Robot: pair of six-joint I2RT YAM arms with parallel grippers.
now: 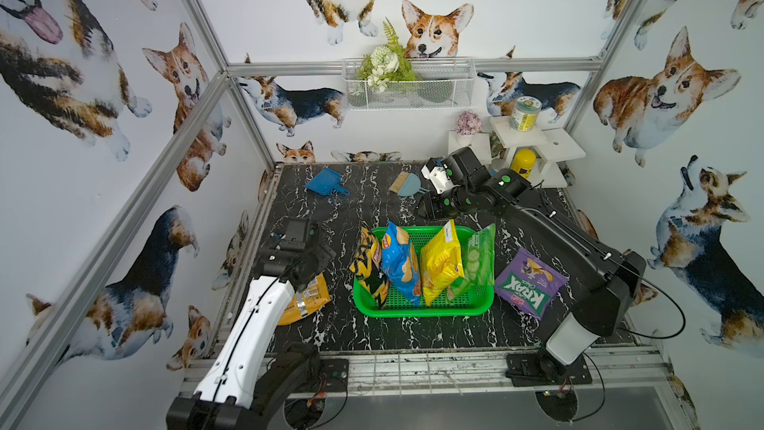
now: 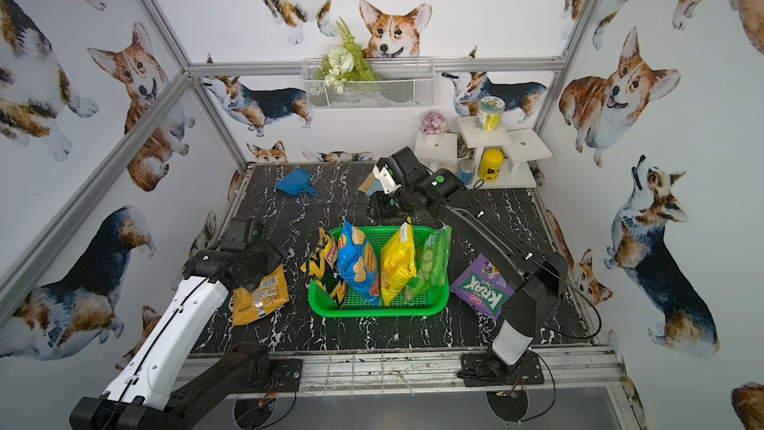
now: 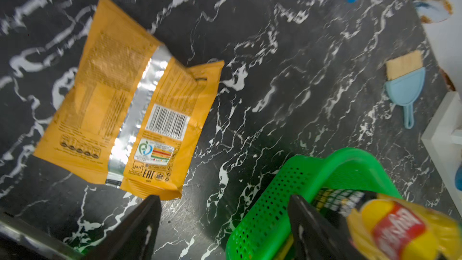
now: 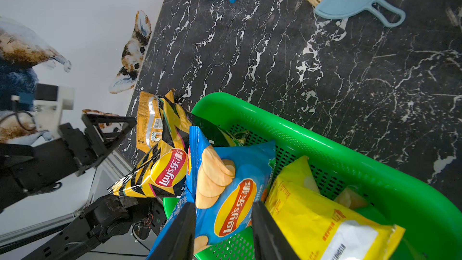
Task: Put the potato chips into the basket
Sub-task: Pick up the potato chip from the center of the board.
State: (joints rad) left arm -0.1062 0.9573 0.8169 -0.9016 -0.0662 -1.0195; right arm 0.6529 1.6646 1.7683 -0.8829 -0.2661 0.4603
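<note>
The black-and-yellow Lay's bag, blue Lay's bag, yellow bag and green bag are standing upright in the green basket. The orange bag and purple Krax bag are lying on the marble table on either side of it. The left gripper is hovering with its fingers spread, grasping nothing, between the orange bag and the basket. The right gripper is hanging with its fingers parted over the basket's far edge

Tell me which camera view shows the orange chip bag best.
The left wrist view: the orange bag lies whole and close, back up, silver seam and barcode visible. Both top views show it small, partly covered by the left arm. The right wrist view shows only a strip behind the black-and-yellow bag.
</note>
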